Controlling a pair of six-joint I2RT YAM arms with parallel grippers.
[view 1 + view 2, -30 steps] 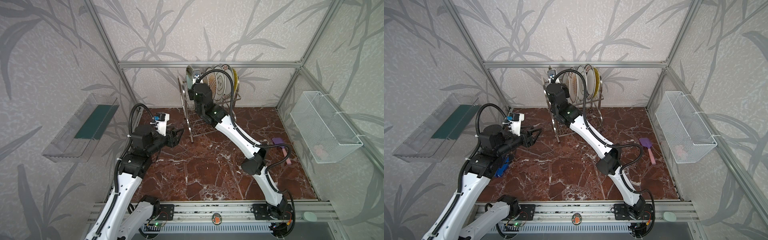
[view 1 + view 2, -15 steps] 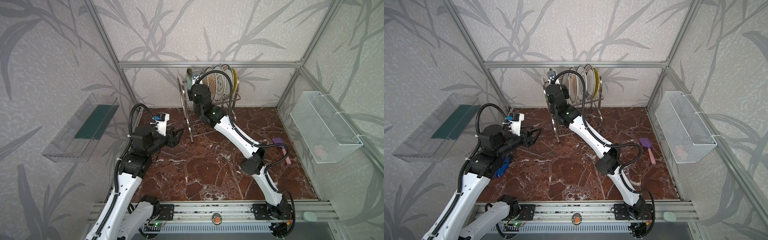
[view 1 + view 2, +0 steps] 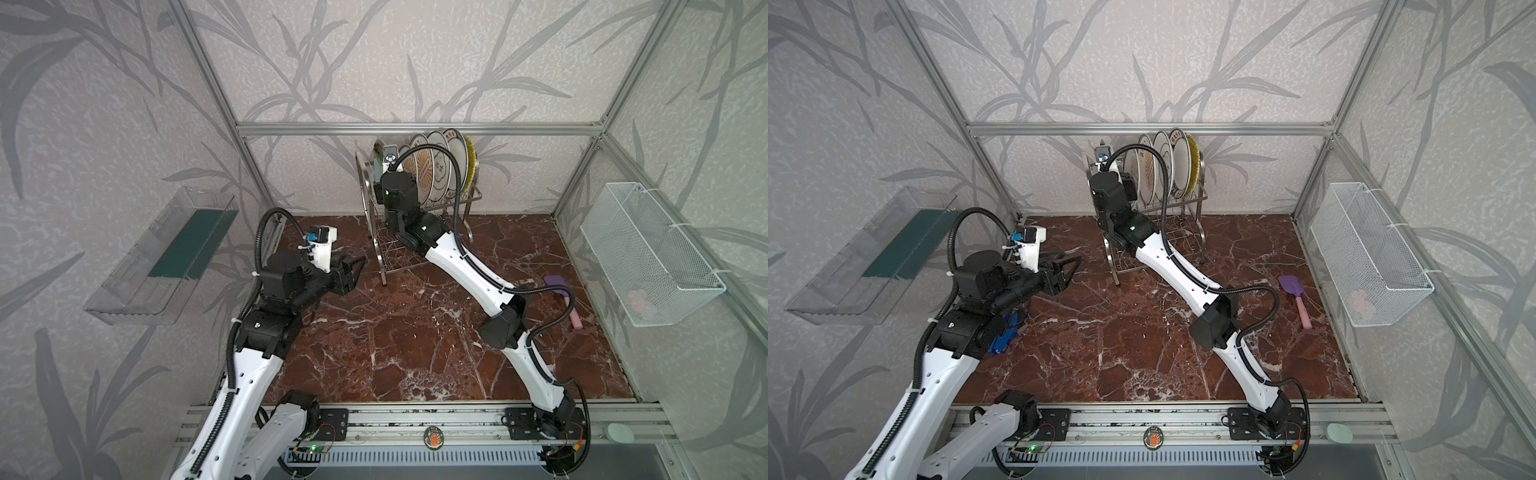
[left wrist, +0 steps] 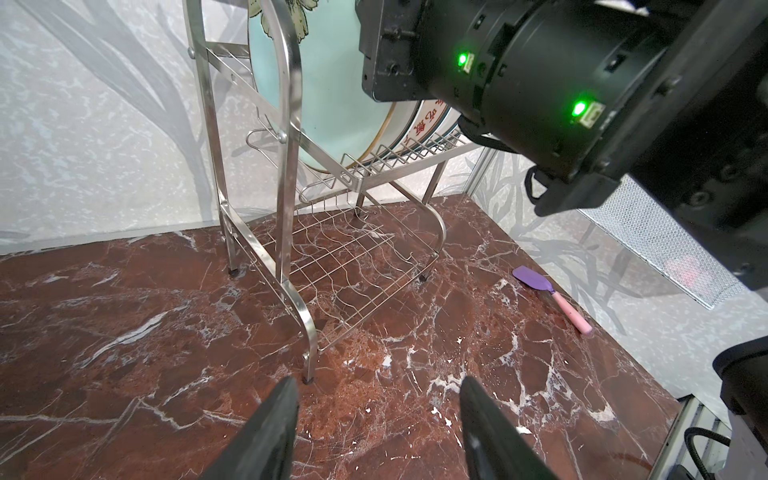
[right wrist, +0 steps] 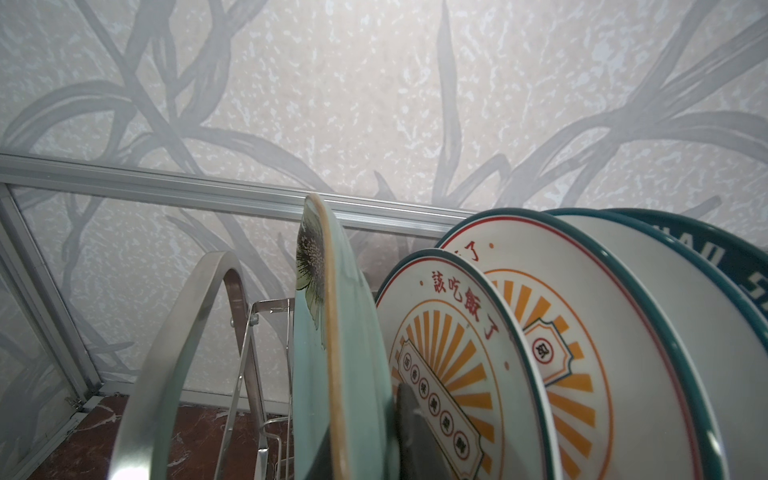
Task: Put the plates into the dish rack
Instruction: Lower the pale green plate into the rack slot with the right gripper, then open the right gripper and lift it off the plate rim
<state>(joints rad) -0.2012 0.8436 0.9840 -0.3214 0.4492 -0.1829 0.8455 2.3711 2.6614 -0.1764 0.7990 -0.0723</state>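
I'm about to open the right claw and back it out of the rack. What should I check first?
1. The pale celadon round plate with flower stands upright in the top tier of the shiny steel wire dish rack: ok.
2. Its lower rim sits between prongs: cannot tell.
3. The right claw is shut on that plate's rim: ok.
4. The claw finger is clear of the neighbouring white orange-sunburst plate: cannot tell.
5. The left claw is open, empty and apart from the rack: ok.
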